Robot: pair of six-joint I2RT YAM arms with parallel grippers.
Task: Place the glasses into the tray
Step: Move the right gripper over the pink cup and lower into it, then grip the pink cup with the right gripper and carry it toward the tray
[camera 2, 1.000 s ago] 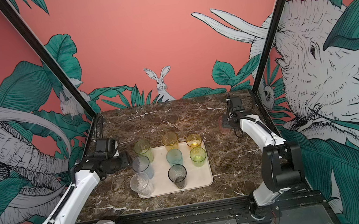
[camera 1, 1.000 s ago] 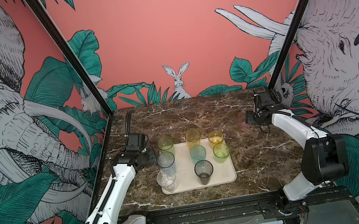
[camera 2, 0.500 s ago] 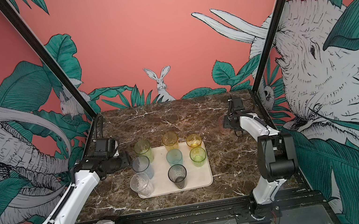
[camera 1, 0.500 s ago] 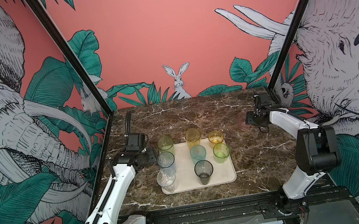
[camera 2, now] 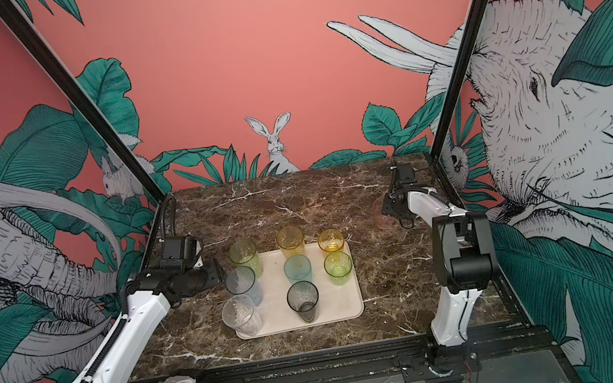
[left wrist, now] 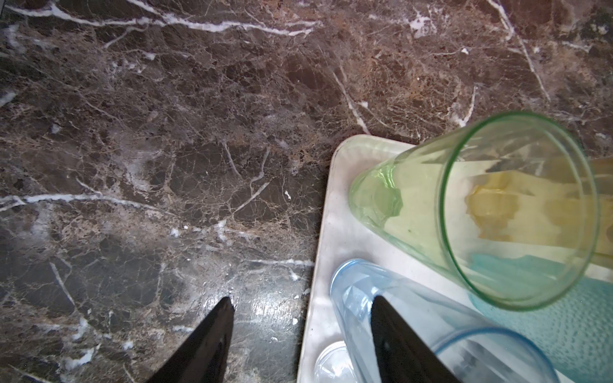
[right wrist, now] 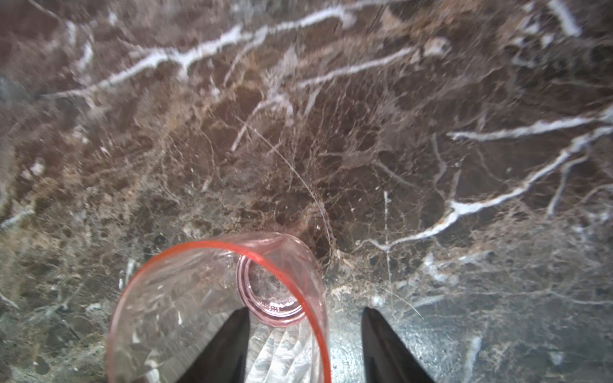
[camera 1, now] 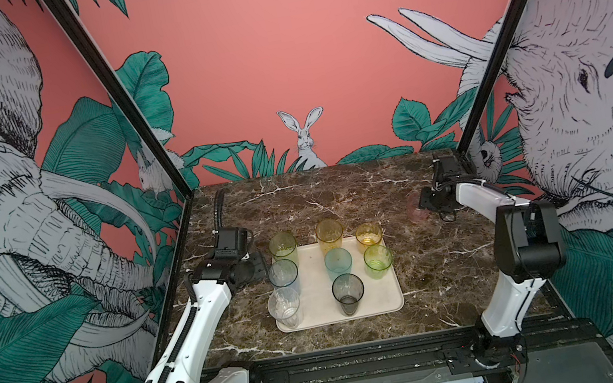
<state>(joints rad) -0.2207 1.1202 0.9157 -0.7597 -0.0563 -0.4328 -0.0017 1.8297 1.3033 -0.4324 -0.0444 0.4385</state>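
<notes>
Marble tabletop (camera 1: 339, 195). Eight glasses (camera 1: 337, 261) stand mouth-up on tray (camera 1: 381, 294). Pink glass (camera 1: 414, 206) upright off-tray, far right; faint, partly behind gripper in both top views. Right gripper (right wrist: 305, 309) spread astride its wall, not pinching. Left gripper (left wrist: 300, 298) spread, empty, at tray's left edge.

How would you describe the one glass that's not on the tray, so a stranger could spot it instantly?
Find the cream tray in the middle of the marble table. Look beyond its far right corner to the right gripper. At its tip is the pink glass, the only pink one and the only one off the tray.
</notes>
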